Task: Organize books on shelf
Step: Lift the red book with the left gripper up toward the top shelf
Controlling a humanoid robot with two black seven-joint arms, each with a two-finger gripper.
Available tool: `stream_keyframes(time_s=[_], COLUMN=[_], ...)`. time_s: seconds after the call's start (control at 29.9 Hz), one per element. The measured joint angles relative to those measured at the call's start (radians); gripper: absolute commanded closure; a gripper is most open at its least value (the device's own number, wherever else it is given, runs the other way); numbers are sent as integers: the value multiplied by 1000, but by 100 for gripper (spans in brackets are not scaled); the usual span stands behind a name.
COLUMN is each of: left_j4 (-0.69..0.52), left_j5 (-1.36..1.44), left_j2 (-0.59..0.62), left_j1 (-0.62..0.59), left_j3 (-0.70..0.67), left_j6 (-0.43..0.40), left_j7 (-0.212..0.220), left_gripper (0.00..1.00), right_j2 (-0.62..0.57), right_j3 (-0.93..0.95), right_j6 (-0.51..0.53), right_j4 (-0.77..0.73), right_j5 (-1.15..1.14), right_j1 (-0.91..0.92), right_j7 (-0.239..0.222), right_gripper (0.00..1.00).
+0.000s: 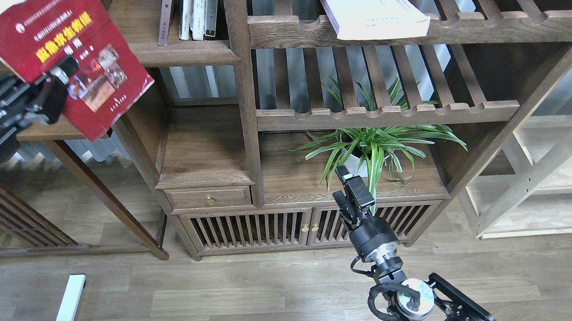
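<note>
Upper shelf holding four upright books; white book lying far right. Left gripper clamped on red book (tilted) — right gripper empty, opening unclear.

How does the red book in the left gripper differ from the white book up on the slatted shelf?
The red book has a red cover with a yellow title; the white book is pale and plain. The red one hangs tilted, clamped in the left gripper; the white one lies flat on the slatted shelf, overhanging its front rail. Both are large paperbacks.
</note>
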Motion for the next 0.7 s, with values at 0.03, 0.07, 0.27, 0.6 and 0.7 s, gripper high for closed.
stream_keyframes(time_s=[0.03,0.07,0.27,0.6,0.7], left_j4=[5,8,15,15,15], left_j5=[0,1,1,-11,-12], left_j2=[15,27,61,49,49], left_j1=[-17,-30,-92,-123,-139], left_j3=[2,5,24,37,54], left_j6=[0,0,30,250,292], left_j7=[0,0,0,0,0], left_gripper=[99,99,98,96,96], right_j2=[0,0,0,0,0], right_j3=[0,0,-2,-5,-8], right_j6=[0,0,0,-1,-4], right_j4=[0,0,0,0,1], right_j5=[0,0,0,0,0], right_j1=[0,0,0,3,12], right_j7=[0,0,0,0,0], right_gripper=[1,1,1,1,1])
